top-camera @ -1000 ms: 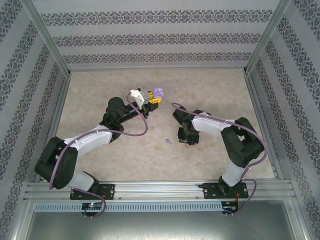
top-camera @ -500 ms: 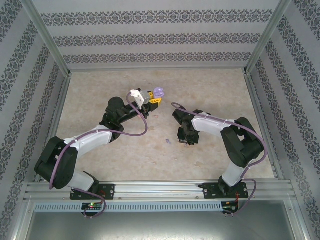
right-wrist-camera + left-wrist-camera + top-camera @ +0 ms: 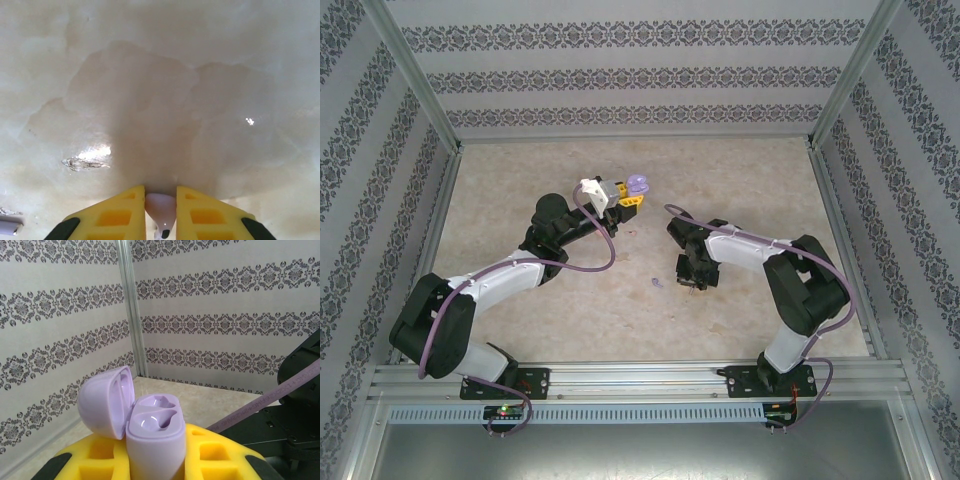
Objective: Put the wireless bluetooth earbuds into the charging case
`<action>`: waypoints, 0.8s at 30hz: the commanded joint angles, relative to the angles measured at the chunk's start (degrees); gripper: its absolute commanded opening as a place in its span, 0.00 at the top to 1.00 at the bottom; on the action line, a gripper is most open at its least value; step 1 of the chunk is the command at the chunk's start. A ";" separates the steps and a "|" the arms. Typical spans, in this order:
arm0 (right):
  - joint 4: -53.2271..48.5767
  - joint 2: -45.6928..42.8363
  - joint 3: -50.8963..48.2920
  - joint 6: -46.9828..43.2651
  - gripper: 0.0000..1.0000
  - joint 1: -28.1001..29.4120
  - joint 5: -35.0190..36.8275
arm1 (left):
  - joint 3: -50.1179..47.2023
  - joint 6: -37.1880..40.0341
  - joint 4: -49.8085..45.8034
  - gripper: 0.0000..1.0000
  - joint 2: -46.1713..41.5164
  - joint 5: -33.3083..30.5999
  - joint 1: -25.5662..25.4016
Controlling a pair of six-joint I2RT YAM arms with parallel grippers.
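A tiny pale pink plastic earbud (image 3: 160, 210), pinched in the right hand (image 3: 160, 192) down at the beige table (image 3: 160, 90), should be lifted straight toward the open lilac plastic case (image 3: 152, 425) clamped in the left hand (image 3: 155, 455).

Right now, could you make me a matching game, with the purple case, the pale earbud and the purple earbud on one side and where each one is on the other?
1 purple case
2 pale earbud
3 purple earbud

A lying loose on the table, untouched
B in the left jaws, lid open
C in the right jaws

Pairs: 1-B, 2-C, 3-A
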 commanded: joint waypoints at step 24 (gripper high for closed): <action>9.57 -24.80 24.89 -19.97 0.80 -1.97 0.70 | 0.88 1.87 -0.55 1.00 -4.88 4.61 0.54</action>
